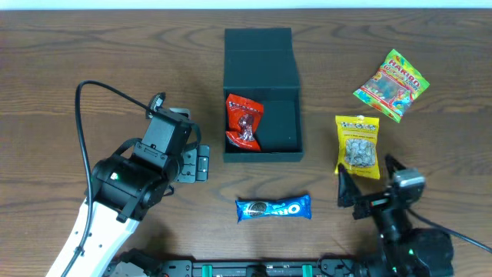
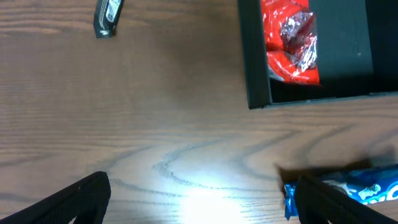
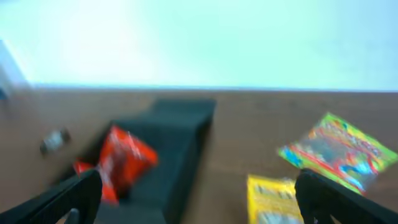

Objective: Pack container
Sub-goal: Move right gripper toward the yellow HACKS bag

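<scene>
- While the left pincer [image 1: 204, 163] and right pincer [image 1: 367, 181] gaped apart and empty, the container [image 1: 281, 123] sat open toward the table's far edge, holding a red packet [image 1: 244, 121].
- Blue OREO pack [image 1: 274, 208] lay near the front edge; HARIBO bag [image 1: 391, 85] lay toward the far right corner.

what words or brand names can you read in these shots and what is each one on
"OREO": on the blue packet lying on the table.
"HARIBO": on the green gummy bag.
Yellow packet: has print, too small to read.
Red packet inside the container: print too blurred to read.
The container itself shows no text.
</scene>
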Tool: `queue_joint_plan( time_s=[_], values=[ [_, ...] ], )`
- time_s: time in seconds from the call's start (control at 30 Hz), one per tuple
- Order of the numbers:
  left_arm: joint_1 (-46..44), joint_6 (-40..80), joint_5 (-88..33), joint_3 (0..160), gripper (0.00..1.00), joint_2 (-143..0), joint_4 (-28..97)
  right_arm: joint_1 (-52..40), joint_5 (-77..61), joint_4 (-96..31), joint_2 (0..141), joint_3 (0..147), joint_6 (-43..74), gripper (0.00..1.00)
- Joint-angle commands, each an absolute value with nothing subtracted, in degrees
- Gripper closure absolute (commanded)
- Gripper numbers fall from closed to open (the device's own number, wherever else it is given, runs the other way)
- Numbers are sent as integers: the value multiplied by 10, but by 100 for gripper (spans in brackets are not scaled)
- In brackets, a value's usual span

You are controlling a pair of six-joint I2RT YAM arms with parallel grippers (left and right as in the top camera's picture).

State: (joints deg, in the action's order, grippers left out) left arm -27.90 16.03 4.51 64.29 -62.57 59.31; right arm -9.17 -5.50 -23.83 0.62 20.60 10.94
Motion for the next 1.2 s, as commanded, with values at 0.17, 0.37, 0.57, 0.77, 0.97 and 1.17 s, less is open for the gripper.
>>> queue_joint_plan(
  time_s=[0.17,0.37,0.57,0.77,0.97,1.17],
  values=[
    [-277,154,53,642,5,-622,593,-82,-101,-110,9,214,313,1],
    [-277,154,53,642,5,-622,594,-82,-179,-98,69,272,310,1],
    [-277,154,53,642,4,-622,593,-82,-260,-107,198,371,291,1],
    [-277,154,53,642,5,-622,593,-82,-192,-370,407,570,201,1],
    [-277,154,53,642,5,-622,594,-82,-143,-503,536,674,183,1],
    [-277,154,53,642,5,-622,593,-82,-135,-498,615,673,183,1]
  ],
)
